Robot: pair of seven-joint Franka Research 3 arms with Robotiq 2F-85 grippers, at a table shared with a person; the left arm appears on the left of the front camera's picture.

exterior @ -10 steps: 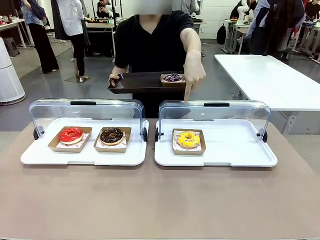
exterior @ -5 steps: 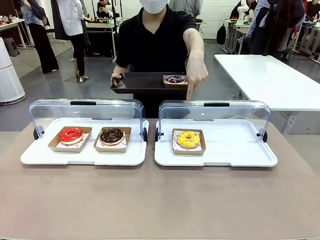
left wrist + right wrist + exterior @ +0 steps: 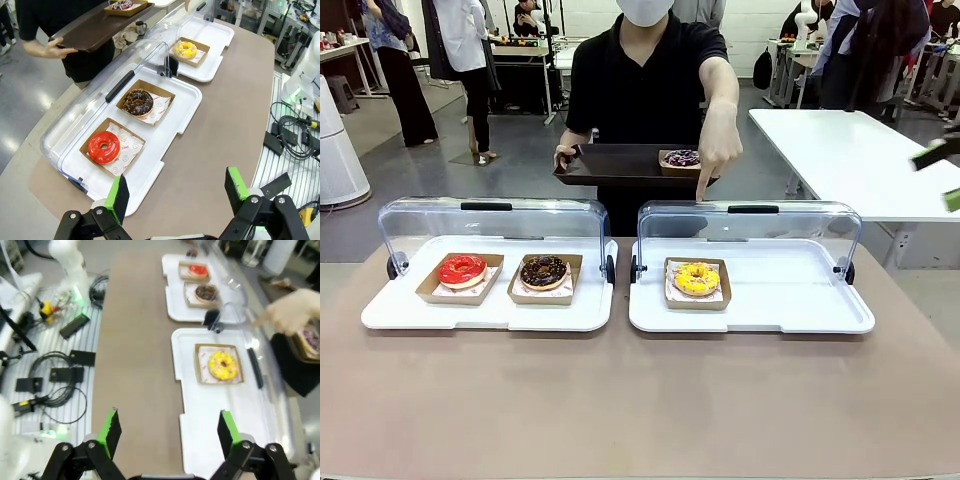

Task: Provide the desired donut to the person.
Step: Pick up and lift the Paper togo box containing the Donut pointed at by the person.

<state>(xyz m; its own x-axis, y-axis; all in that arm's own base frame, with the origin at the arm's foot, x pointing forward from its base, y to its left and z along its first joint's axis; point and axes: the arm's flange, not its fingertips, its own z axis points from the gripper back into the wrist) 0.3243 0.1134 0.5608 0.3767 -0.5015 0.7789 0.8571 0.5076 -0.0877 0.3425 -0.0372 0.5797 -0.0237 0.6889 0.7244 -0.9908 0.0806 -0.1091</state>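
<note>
The yellow donut (image 3: pixel 697 278) lies in its brown paper tray on the right white case (image 3: pixel 790 318), alone there, near the case's left end. The case's clear lid (image 3: pixel 750 228) is tipped back on the far side. The person (image 3: pixel 640 80) stands across the surface (image 3: pixel 640 400), the head cut off by the top edge of the front view. One hand (image 3: pixel 718 150) points 1 finger straight down at that lid, above the yellow donut; whether the fingertip touches the lid cannot be told. The other hand (image 3: pixel 566 156) grips a dark tray (image 3: pixel 610 165) carrying a purple donut (image 3: pixel 682 157), partly hidden behind the pointing hand.

On the left white case (image 3: pixel 485 318), also with its lid back, a red donut (image 3: pixel 462 269) and a chocolate donut (image 3: pixel 543 270) sit side by side in their own paper trays.

The right fingers (image 3: pixel 930 155) show in the front view as 2 blurred green streaks at the right edge, well apart from the cases. In the right wrist view they stand wide apart with nothing between them, above the surface's near edge; the pointing hand there is a pale blur and the purple donut is cut off at the edge. The left fingers (image 3: pixel 120 196) are also spread apart and hold nothing, hanging over the near corner of the left case.
</note>
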